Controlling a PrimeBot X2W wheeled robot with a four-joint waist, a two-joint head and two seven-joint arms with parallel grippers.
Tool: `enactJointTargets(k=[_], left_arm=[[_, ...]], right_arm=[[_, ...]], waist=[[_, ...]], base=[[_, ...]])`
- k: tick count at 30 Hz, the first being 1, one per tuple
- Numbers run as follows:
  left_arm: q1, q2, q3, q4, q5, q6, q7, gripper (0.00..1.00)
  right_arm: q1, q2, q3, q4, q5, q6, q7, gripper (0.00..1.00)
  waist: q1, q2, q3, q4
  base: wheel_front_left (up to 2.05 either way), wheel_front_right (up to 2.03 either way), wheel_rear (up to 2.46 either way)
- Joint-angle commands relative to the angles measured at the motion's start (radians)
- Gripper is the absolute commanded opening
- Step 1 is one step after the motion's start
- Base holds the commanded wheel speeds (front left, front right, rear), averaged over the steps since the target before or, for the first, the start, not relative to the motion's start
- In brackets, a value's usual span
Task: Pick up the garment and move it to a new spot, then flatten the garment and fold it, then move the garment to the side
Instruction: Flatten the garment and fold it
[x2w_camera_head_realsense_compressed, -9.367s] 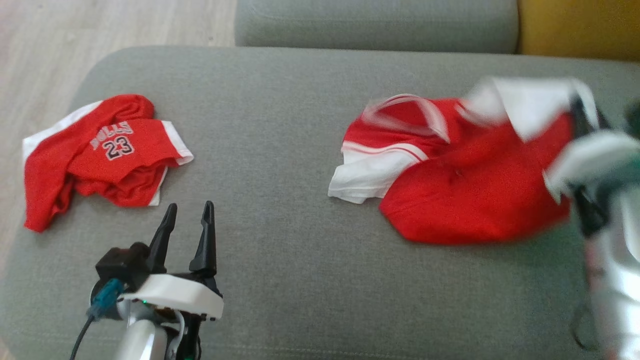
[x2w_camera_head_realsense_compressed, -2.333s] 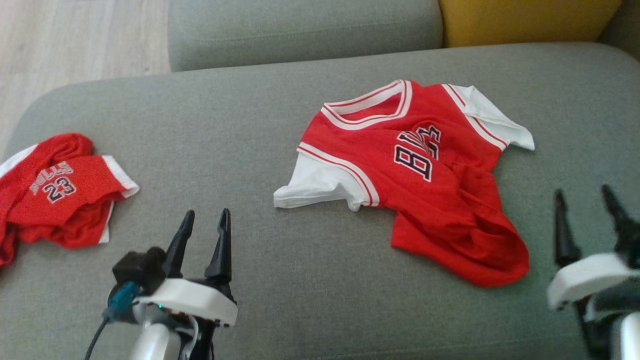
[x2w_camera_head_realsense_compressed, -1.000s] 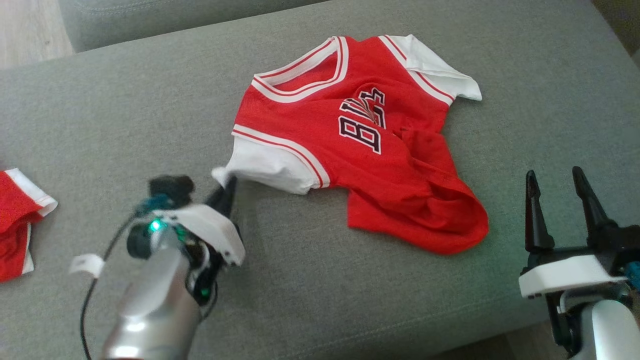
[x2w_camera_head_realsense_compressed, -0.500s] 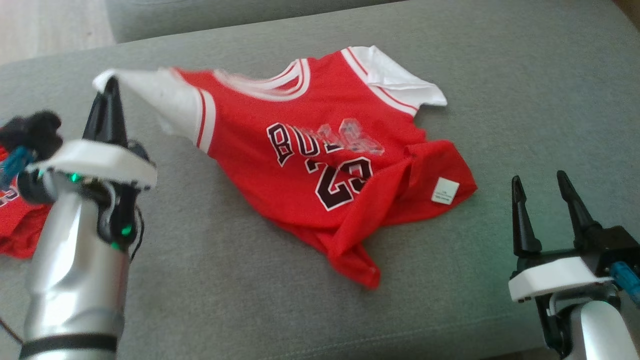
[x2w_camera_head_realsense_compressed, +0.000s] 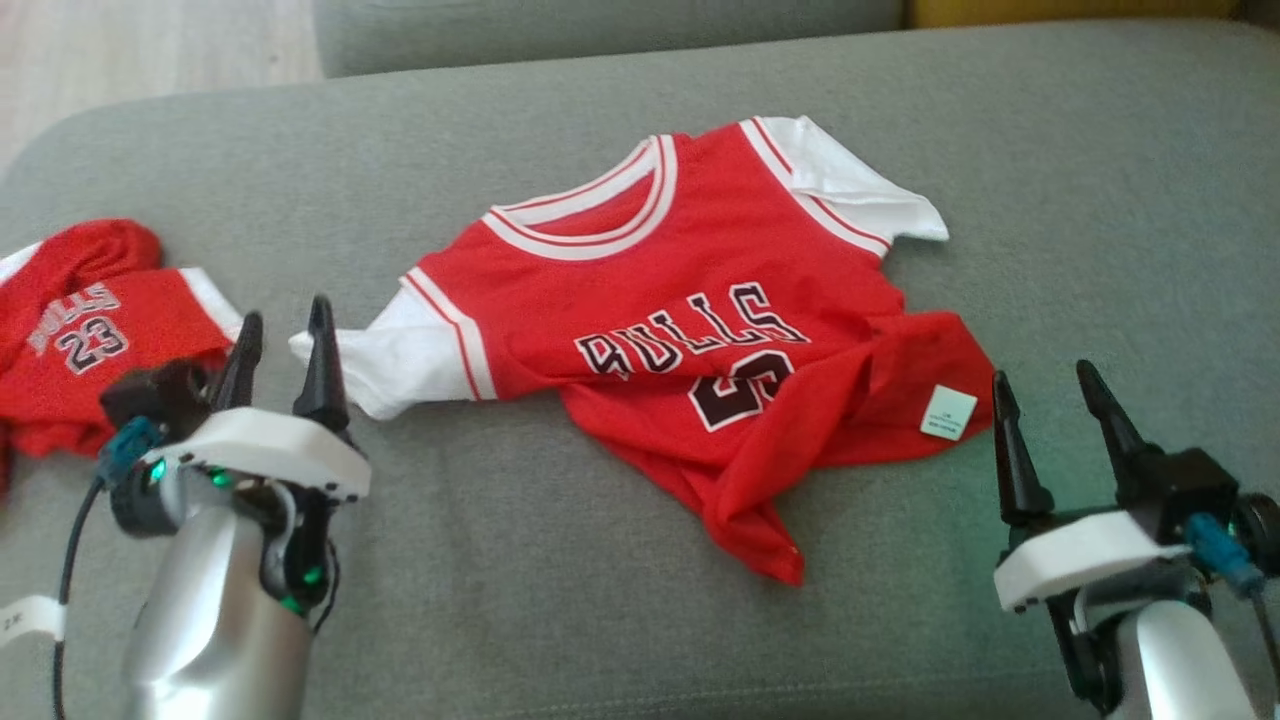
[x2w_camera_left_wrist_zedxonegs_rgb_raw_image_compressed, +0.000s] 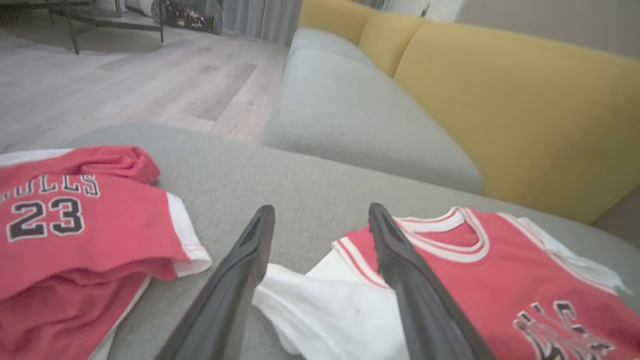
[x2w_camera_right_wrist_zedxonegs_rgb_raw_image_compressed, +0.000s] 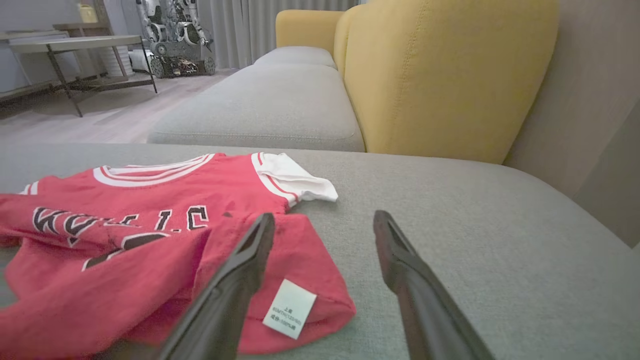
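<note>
Red mesh cloth with white sleeves and striped trim: the jersey (x2w_camera_head_realsense_compressed: 690, 330) lies face up in the middle of the grey cushion (x2w_camera_head_realsense_compressed: 600, 620), collar away from the robot. Its upper part is fairly flat. The lower part is not: the hem is turned up over the number and bunched into a point toward the front edge. A white label (x2w_camera_head_realsense_compressed: 947, 413) shows on the turned-up flap (so there we see the inside).

The sleeve (x2w_camera_head_realsense_compressed: 400, 350) on the robot's left reaches toward the left gripper (x2w_camera_head_realsense_compressed: 285, 312), whose fingers stand apart and hold nothing; the sleeve end lies just by their tips. The right gripper (x2w_camera_head_realsense_compressed: 1042, 375) is also spread and empty, just beside the flap.

The step in hand, I judge, is the flattening. To do it well, pinch the flap at its edge near the label, only one layer, and draw it toward the robot, low over the cushion, so that the cloth slides and does not fold again. The fabric looks thin and light, the cushion coarse and woven. At the far left a second jersey (x2w_camera_head_realsense_compressed: 90, 330) lies crumpled, well apart.
</note>
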Motion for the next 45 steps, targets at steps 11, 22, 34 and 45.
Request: enactJointTargets(k=[11, 22, 34, 45], left_arm=[[0.15, -0.06, 0.023, -0.227, 0.021, -0.026, -0.018, 1.0], [0.155, -0.072, -0.024, -0.246, 0.017, -0.033, -0.018, 1.0], [0.124, -0.072, -0.039, -0.254, -0.011, -0.029, -0.018, 1.0], [0.098, -0.072, -0.074, -0.266, -0.041, -0.023, -0.018, 1.0]], right_arm=[[-0.238, -0.008, 0.014, 0.117, 0.067, 0.002, 0.182, 1.0], [-0.475, -0.062, -0.063, 0.463, 0.096, 0.002, 0.474, 1.0], [-0.596, -0.116, 0.007, 0.591, 0.195, 0.002, 0.571, 0.0], [-0.791, -0.345, 0.235, 0.565, 0.0, 0.002, 0.305, 0.0]], waist=[[0.0, 0.0, -0.029, 0.103], [0.0, 0.0, 0.036, 0.196], [0.0, 0.0, 0.09, 0.219], [0.0, 0.0, 0.118, 0.264]], base=[[0.0, 0.0, 0.0], [0.0, 0.0, 0.0], [0.0, 0.0, 0.0], [0.0, 0.0, 0.0]])
